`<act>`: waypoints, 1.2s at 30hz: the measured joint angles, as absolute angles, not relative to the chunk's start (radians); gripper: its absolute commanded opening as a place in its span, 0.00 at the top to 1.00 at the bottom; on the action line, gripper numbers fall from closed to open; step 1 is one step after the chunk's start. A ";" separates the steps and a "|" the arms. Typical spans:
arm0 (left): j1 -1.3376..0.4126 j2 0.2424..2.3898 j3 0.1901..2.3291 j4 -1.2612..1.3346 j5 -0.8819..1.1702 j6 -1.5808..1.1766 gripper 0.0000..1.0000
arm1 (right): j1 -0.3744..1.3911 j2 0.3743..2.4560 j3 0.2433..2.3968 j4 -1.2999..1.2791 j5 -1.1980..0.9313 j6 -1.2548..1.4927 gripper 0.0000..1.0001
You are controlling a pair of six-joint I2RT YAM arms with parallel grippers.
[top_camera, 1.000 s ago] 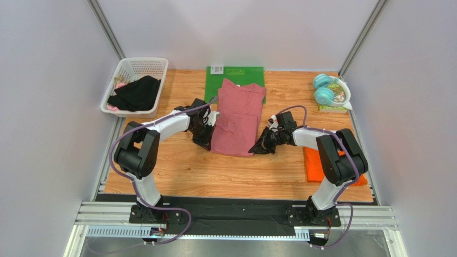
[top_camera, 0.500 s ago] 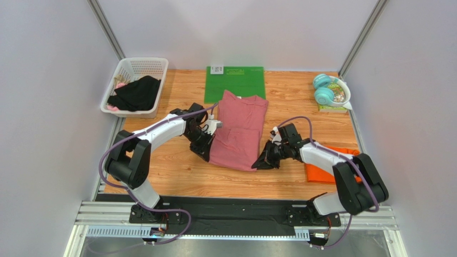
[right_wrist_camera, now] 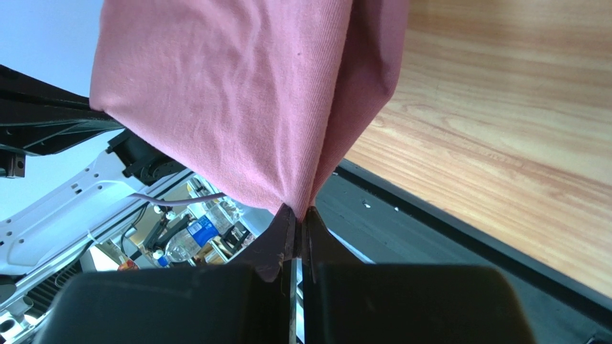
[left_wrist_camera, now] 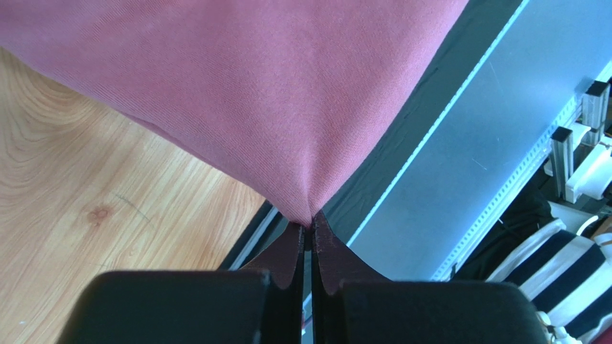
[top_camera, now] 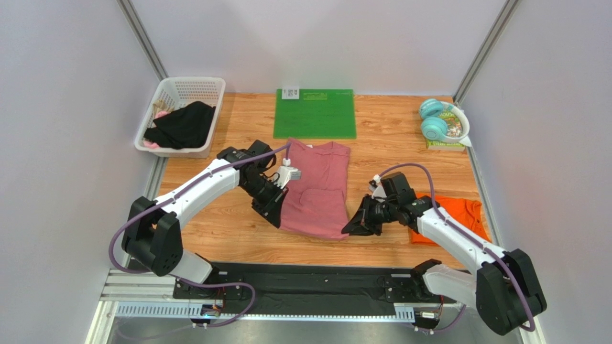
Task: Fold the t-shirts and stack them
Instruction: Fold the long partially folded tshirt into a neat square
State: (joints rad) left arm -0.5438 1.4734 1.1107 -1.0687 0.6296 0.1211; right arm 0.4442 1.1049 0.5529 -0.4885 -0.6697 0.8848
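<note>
Pink t-shirt (top_camera: 316, 190) is sliding toward the near bench (top_camera: 230, 233) edge, now off the green mat (top_camera: 316, 113). Left hand (left_wrist_camera: 309, 236) and right hand (right_wrist_camera: 296, 229) are each clenching one near hem corner. Orange t-shirt (top_camera: 463, 213) is lying on the bench's right side.

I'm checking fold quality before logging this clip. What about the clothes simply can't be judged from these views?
- Top view: orange t-shirt, near-left part covered by the right arm; its fold is unclear.
- Both wrist views: pink t-shirt cut off by the top edge; in the top view its lower layers are hidden by the upper one.
- Top view: basket, black cloth hides what lies beneath.
</note>
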 measured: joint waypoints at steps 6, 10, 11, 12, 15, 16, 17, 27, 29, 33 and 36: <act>-0.544 1.451 1.161 -1.107 0.630 0.122 1.00 | 0.444 1.004 0.617 -0.568 -0.657 0.897 1.00; -0.551 1.444 1.161 -1.137 0.631 0.123 1.00 | 0.444 0.938 0.639 -0.613 -0.655 0.907 1.00; -0.553 1.444 1.161 -1.140 0.632 0.122 1.00 | 0.445 0.929 0.646 -0.631 -0.654 0.909 1.00; -0.555 1.441 1.161 -1.144 0.633 0.122 1.00 | 0.445 0.923 0.653 -0.646 -0.654 0.910 1.00; -0.562 1.427 1.161 -1.151 0.642 0.122 1.00 | 0.445 0.899 0.686 -0.702 -0.653 0.912 1.00; -0.563 1.420 1.161 -1.153 0.646 0.122 1.00 | 0.445 0.892 0.695 -0.714 -0.653 0.912 1.00; -0.568 1.409 1.161 -1.155 0.647 0.121 1.00 | 0.445 0.880 0.702 -0.724 -0.653 0.911 1.00; -0.596 1.374 1.212 -1.164 0.623 0.119 1.00 | 0.445 0.892 0.727 -0.767 -0.638 0.907 1.00; -0.596 1.399 1.264 -1.162 0.601 0.119 1.00 | 0.445 0.923 0.757 -0.767 -0.628 0.900 1.00; -0.595 1.506 1.410 -1.155 0.548 0.122 1.00 | 0.432 1.000 0.838 -0.765 -0.611 0.880 1.00; -0.593 1.595 1.496 -1.143 0.517 0.122 1.00 | 0.410 1.046 0.887 -0.763 -0.605 0.865 1.00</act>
